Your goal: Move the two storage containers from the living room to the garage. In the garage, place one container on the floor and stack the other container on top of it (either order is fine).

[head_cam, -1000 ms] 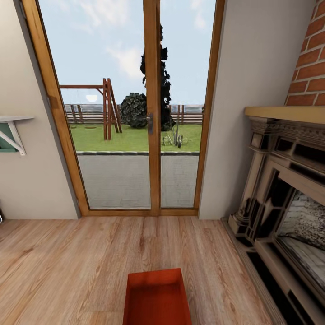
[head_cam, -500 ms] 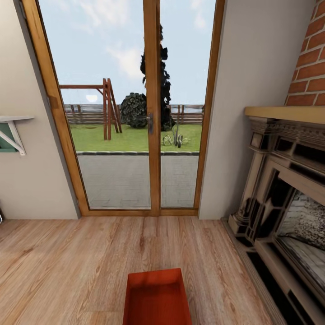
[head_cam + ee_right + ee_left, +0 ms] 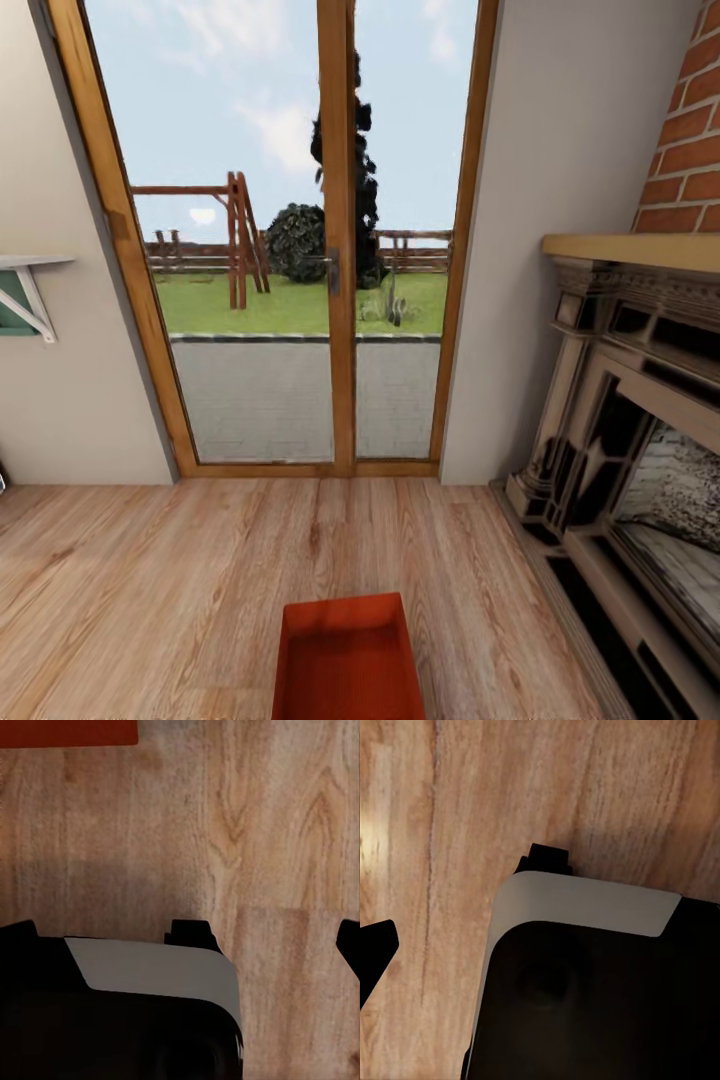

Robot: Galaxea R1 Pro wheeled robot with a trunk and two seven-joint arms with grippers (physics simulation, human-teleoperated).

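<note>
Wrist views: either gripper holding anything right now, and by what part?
No, neither. The storage container lies on the wood floor; neither wrist view shows anything gripped.

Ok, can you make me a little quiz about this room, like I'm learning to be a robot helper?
1. True or false: the orange-red storage container sits on a grey concrete floor.
2. What stands to the right of the container in the head view? A) a sofa B) a brick fireplace C) a fridge
3. Fill the gap: straight ahead, past the container, is a glass door with a ____ frame, and grass and a swing frame show outside.

Key
1. False. It rests on the light wood plank floor.
2. B.
3. Wooden.
</note>
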